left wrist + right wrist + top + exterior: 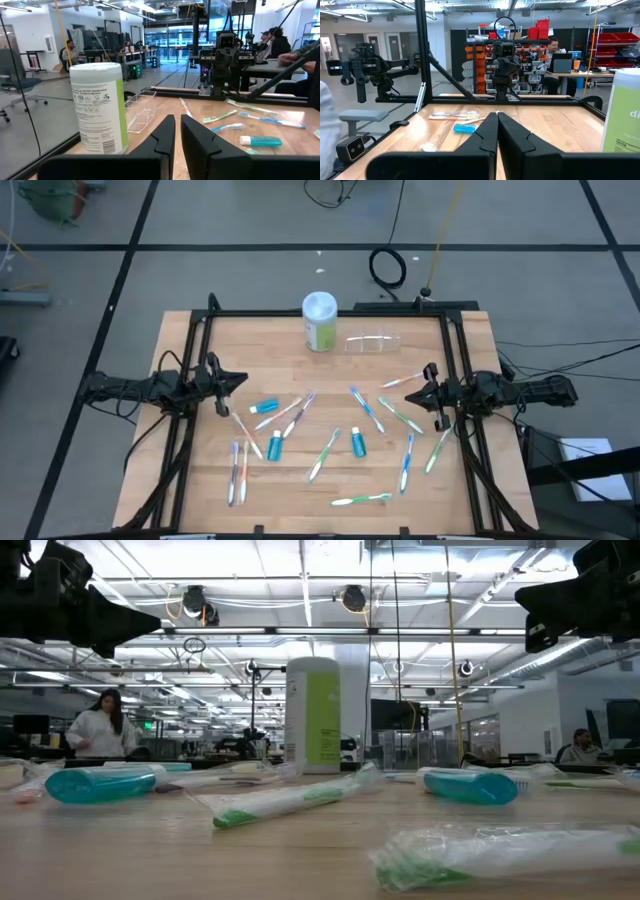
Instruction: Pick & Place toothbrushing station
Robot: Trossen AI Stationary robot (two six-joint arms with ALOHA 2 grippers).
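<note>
The toothbrushing station (372, 342) is a low clear plastic holder. It rests on its base near the table's far edge, right of a white and green canister (320, 322). It also shows in the left wrist view (140, 111), beside the canister (97, 107). My left gripper (240, 380) hovers shut and empty at the table's left side, pointing right. My right gripper (410, 392) hovers shut and empty at the right side, pointing left. Both are above the table and well clear of the holder. Their shut fingers show in the wrist views (177, 131) (497, 125).
Several wrapped toothbrushes (325, 455) and three teal toothpaste tubes (275, 445) (264, 407) (357, 442) lie scattered over the table's middle and near half. A black frame (330, 313) runs along the far and side edges. People sit and stand in the room beyond.
</note>
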